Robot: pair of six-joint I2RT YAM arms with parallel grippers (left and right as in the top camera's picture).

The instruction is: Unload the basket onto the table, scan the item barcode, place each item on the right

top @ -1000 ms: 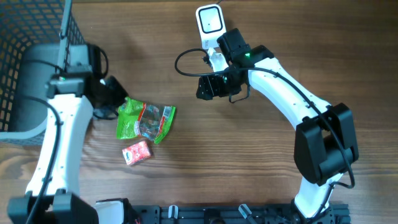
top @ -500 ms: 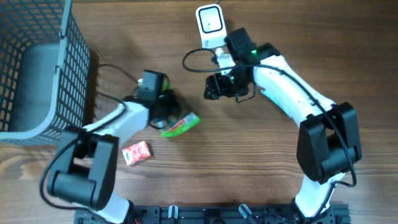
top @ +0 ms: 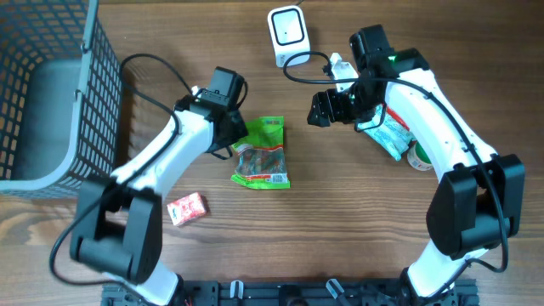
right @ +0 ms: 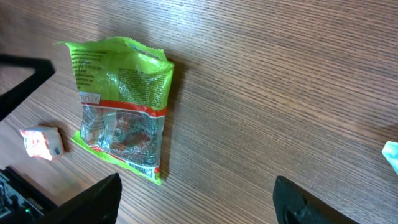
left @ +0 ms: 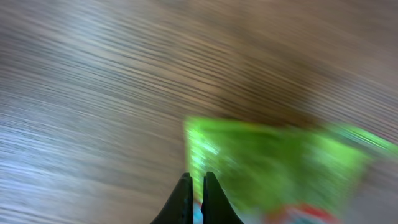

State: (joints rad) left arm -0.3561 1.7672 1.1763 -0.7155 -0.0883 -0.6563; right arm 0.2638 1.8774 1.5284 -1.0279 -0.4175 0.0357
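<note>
One small red packet (top: 186, 208) nearest, untouched. Further in, green snack bag (top: 262, 153) flat on the table (top: 340, 238), left gripper (left: 196, 183) shut on nothing above its edge. Beyond, right gripper (right: 198, 190) spread wide, holding nothing. Farthest, scanner (top: 286, 34), well apart from the bag. Judged barely begun: left to do, lift, turn barcode out, present to scanner.
</note>
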